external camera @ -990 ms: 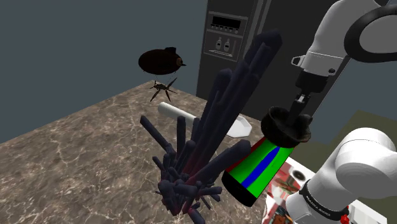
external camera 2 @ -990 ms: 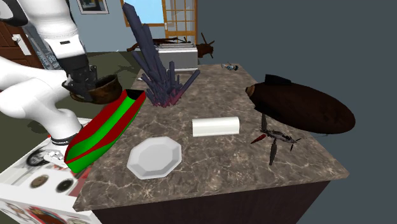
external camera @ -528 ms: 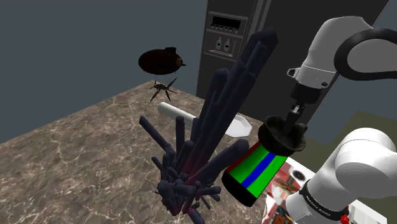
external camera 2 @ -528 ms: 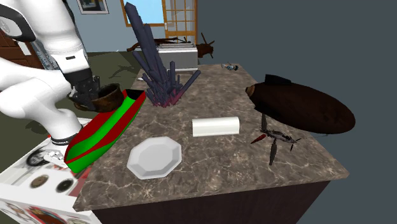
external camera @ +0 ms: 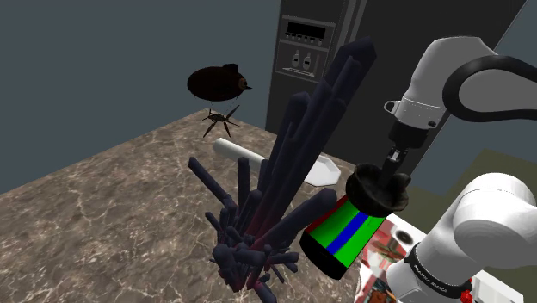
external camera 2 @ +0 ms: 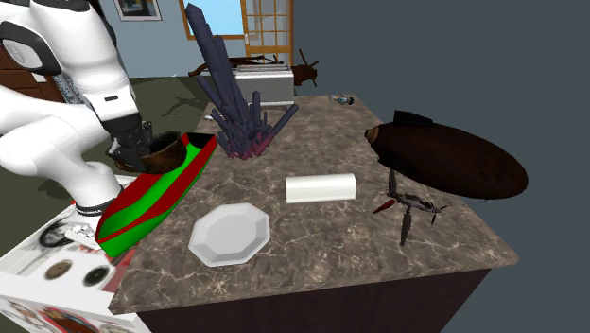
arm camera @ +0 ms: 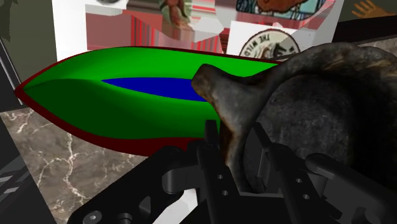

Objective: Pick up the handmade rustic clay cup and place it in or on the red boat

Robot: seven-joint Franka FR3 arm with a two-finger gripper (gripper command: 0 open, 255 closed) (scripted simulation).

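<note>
Over at the second exterior view's left, the all-black gripper has its 2 fingers clamped on the rim of the dark brown, rough clay cup, holding it just above the far end of the red-hulled boat with the green and blue inside! That boat lies along the left edge of the brown marbled worktop. Moving right, there's a white many-sided plate, a white cylinder and a dark brown airship.

A brown marbled countertop is carrying a dark crystal cluster, a white cylinder lying on its side and a white eight-sided plate. A red-and-green boat is overhanging one edge, while a small propeller plane is sitting beside a dark airship, seemingly resting at the opposite edge.
</note>
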